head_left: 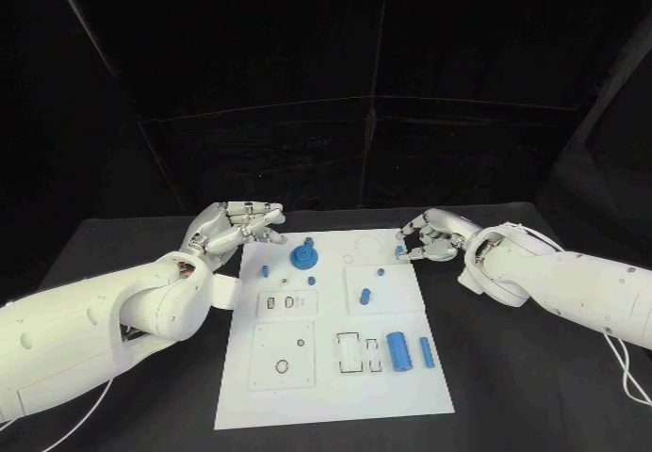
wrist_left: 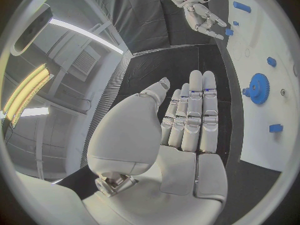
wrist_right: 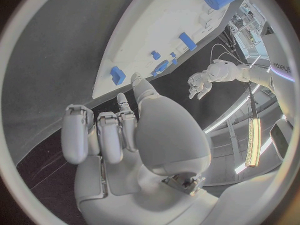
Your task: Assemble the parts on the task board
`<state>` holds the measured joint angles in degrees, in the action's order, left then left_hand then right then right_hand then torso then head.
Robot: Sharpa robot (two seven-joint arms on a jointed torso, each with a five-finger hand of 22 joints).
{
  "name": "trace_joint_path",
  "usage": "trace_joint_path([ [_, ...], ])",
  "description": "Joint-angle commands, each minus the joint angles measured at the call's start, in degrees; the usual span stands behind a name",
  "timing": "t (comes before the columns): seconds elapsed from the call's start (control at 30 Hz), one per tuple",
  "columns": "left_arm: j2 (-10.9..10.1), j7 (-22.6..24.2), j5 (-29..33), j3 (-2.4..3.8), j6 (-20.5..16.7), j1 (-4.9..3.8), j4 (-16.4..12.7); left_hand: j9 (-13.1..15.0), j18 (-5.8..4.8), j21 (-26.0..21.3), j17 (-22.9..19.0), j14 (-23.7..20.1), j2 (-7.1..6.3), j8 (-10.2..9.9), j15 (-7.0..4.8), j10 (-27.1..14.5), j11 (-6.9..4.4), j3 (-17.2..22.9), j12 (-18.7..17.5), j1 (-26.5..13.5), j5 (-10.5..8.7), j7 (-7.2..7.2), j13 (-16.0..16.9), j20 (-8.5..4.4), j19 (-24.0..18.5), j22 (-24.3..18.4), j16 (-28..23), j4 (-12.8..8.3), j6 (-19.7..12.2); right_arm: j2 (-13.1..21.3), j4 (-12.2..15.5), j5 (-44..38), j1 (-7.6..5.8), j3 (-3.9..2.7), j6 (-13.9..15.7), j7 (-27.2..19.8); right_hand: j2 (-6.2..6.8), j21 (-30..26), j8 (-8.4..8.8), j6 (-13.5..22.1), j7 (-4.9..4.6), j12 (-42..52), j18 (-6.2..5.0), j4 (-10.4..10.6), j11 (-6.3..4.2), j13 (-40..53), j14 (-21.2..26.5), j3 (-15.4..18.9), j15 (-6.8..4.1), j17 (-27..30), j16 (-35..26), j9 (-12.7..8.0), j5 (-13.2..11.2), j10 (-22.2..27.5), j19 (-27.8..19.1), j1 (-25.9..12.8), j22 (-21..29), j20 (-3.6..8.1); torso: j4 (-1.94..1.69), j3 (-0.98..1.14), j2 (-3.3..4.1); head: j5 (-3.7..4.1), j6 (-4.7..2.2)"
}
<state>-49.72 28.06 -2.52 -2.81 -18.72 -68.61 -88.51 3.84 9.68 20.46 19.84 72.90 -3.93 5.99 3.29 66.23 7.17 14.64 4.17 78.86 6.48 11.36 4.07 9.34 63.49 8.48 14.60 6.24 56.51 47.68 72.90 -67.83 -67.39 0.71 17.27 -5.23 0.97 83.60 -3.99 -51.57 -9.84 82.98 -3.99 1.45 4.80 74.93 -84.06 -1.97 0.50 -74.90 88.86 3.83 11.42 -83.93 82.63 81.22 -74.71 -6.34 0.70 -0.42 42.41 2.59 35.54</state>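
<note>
On the black table (head_left: 122,247) under a dark backdrop, our white task board (head_left: 333,377) carries blue parts (head_left: 399,350). Our left hand (head_left: 239,226) hovers, fingers straight, empty; right hand (head_left: 432,239) hovers beside a small blue part (head_left: 399,250).

Task board (wrist_left: 275,105) cut off by left wrist view's rim; its markings too small.
</note>
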Motion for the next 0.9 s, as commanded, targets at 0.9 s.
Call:
trace_joint_path([
  [0.9, 0.13, 0.25, 0.02, 0.05, 0.86, -0.07, 0.60, -0.03, 0.67, 0.23, 0.05, -0.11, 0.13, -0.30, 0.15, 0.20, 0.35, 0.18, -0.19, 0.48, -0.28, 0.21, -0.02, 0.00, -0.05, 0.09, -0.36, 0.00, 0.19, -1.63, -2.60, 0.90, 1.82, -0.03, 1.00, -1.12, -2.03, 0.04, -0.26, -0.85, -0.10, 0.51, 0.90, -0.49, 0.01, 8.58, -5.34, -0.75, -0.09, -12.29, 0.08, 0.19, -0.93, -1.12, -0.04, 0.50, -0.30, -0.11, -0.08, -0.02, -0.03, -0.02, 0.34],
])
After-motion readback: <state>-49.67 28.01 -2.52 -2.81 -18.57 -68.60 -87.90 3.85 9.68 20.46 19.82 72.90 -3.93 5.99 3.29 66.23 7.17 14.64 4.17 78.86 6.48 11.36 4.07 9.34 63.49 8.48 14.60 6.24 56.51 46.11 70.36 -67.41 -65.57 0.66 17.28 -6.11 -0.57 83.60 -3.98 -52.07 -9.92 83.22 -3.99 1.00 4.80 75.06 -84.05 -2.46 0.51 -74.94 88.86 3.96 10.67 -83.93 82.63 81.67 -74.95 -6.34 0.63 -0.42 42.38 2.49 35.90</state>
